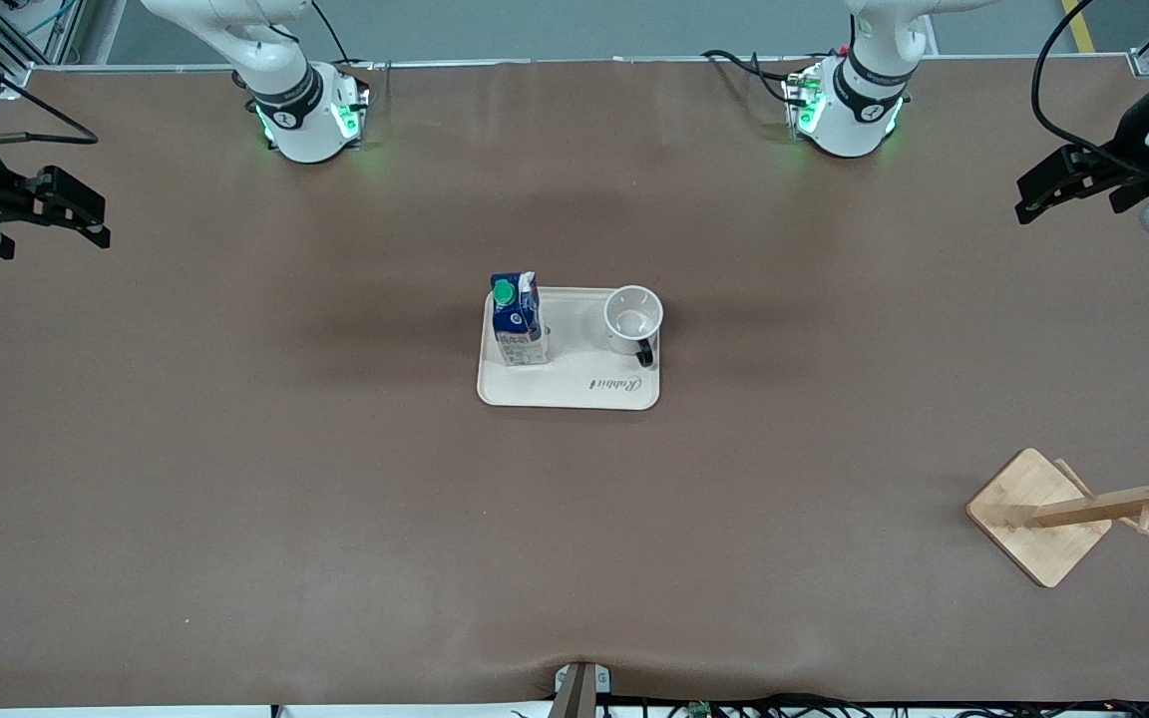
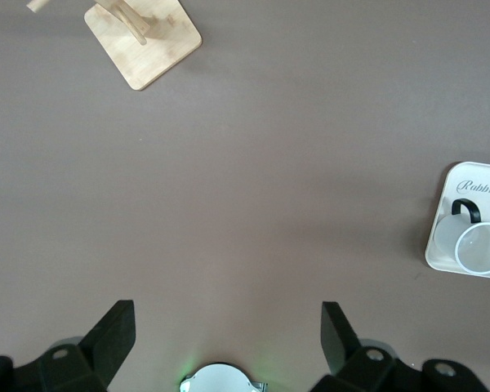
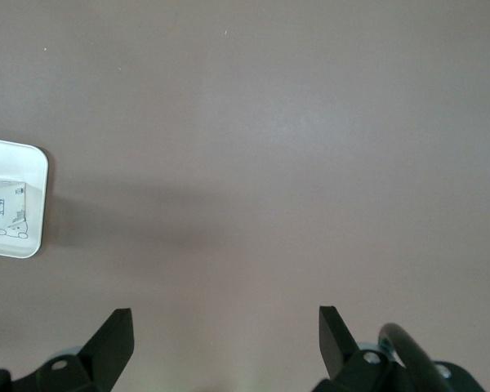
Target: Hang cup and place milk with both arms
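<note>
The white cup (image 1: 633,319) with a black handle stands upright on the white tray (image 1: 574,389) at the table's middle. The dark-blue and white milk carton (image 1: 517,319) with a green cap stands on the same tray, toward the right arm's end. The cup also shows in the left wrist view (image 2: 480,245), and the carton's side shows in the right wrist view (image 3: 8,204). My left gripper (image 1: 1058,194) is open and empty, held over the table at the left arm's end. My right gripper (image 1: 71,214) is open and empty over the right arm's end.
A wooden cup rack (image 1: 1093,509) with pegs stands on a square base near the front camera at the left arm's end; it also shows in the left wrist view (image 2: 143,37). The brown table (image 1: 335,499) spreads around the tray.
</note>
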You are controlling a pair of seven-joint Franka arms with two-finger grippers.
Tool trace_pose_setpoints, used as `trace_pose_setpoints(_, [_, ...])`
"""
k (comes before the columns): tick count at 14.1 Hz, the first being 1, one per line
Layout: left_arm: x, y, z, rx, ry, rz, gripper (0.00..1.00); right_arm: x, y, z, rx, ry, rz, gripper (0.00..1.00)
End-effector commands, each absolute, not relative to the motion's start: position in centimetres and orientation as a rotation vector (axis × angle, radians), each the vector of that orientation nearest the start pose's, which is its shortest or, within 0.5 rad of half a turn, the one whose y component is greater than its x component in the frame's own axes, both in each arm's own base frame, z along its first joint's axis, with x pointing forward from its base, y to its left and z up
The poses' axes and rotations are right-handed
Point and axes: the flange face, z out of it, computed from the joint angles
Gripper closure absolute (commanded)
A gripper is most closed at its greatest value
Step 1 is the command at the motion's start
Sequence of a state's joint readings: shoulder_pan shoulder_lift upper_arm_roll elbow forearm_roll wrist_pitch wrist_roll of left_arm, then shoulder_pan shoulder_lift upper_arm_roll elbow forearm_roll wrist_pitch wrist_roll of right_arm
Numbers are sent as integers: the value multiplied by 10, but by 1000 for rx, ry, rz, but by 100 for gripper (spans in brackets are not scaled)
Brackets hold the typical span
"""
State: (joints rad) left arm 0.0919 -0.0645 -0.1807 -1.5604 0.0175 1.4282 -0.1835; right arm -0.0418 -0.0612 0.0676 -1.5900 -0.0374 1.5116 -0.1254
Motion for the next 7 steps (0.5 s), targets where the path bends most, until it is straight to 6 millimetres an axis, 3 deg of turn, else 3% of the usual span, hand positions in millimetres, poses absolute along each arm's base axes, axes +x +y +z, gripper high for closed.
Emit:
trace_pose_setpoints(1, [516, -69, 646, -3095, -220, 151, 0, 529, 12, 648, -3163, -250, 37, 0])
trace_pose_setpoints(4, [513, -96, 627, -3064, -323, 195, 0, 529, 11, 646, -3165, -240, 44, 0])
trace_pose_setpoints(7, [507, -123, 599, -3049, -287, 231, 0, 530, 9, 646, -3165, -235, 42, 0])
